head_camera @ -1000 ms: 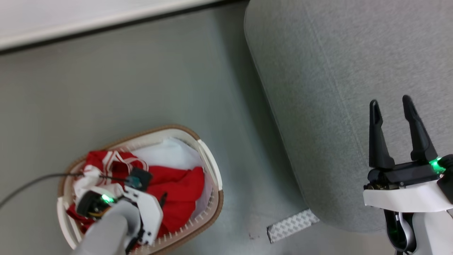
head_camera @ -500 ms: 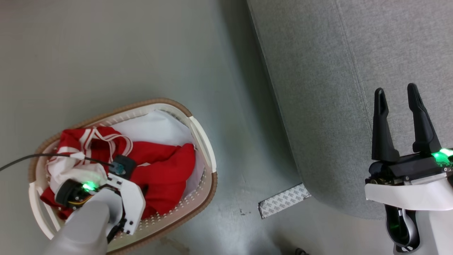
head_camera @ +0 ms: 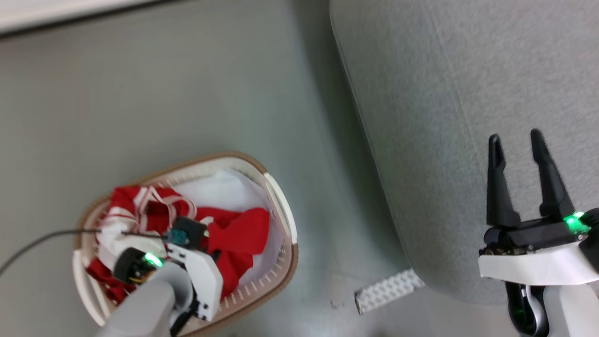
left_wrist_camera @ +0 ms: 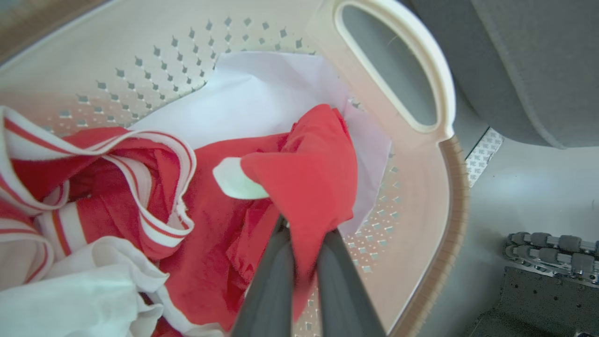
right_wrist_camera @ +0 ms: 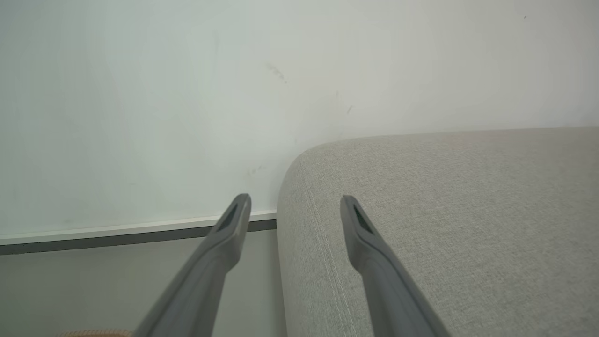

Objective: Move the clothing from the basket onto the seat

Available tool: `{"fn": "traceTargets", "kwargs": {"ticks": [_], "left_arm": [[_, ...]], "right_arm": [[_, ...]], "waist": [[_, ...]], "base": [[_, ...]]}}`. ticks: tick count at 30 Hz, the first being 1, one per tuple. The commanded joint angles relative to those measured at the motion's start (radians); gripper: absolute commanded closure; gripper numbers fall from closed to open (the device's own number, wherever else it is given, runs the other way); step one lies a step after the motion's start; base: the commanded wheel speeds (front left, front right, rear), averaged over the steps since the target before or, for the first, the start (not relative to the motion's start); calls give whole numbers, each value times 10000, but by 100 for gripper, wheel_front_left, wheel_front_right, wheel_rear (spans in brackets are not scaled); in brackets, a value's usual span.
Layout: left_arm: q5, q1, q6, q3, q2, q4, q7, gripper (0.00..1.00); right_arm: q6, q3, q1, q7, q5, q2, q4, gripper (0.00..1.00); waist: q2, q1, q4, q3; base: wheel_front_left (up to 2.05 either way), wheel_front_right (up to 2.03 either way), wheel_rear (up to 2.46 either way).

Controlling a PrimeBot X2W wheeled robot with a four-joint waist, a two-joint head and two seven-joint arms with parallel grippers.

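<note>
The cream basket (head_camera: 281, 206) with a brown rim stands on the floor at the lower left. Red clothing (head_camera: 243, 229) with white stripes lies crumpled inside it, over a plain white sheet (head_camera: 229, 192). My left gripper (head_camera: 214, 256) reaches down into the basket. In the left wrist view the left gripper (left_wrist_camera: 304, 229) is shut on a fold of the red clothing (left_wrist_camera: 309, 173), which drapes over the fingertips. A small white tag (left_wrist_camera: 231, 180) shows beside the fold. My right gripper (head_camera: 514, 138) hangs open and empty above the grey seat (head_camera: 444, 117).
A strip of patterned tape (head_camera: 388, 290) lies on the floor between basket and seat. A black cable (head_camera: 42, 238) runs left from my left wrist. The wall's skirting (head_camera: 47, 14) crosses the top left. My wheeled base (left_wrist_camera: 547, 248) sits near the basket.
The whole head picture shifted up and back down as the camera moved. The red fabric beside my left gripper has bunched up more tightly. The right gripper stays open over the seat.
</note>
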Motion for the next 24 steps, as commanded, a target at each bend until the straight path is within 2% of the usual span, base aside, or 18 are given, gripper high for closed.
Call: {"fn": "traceTargets", "kwargs": {"ticks": [1,9,14,19,24], "left_arm": [[-122,179,15,-25,-34,-22,-184,100],[-613,836,30,-11,-691,-147,-1154,100],[-920,1333,237,249,-975,-517,-1489,100],[-1046,1923,618,528,-943,-1255,-1606,100],[-963,2318,1133,801,-581,-2333,-1645,100]], "right_arm": [[-21,-8,145,-26,-40,-7,76,0],[-21,-87,745,-28,-648,-14,549,0],[-21,-248,1262,-26,-1039,-14,851,0],[-21,-329,1794,-26,-1281,-16,1091,0],[-21,-113,2151,-26,-1434,-170,1270,0]], "waist": [[0,-1,372,-948],[0,-1,1040,-3391],[0,-1,1481,-4727],[0,-1,1892,-5838],[0,-1,2274,-6462]], "base": [[0,0,0],[0,0,0],[0,0,0],[0,0,0],[0,0,0]]}}
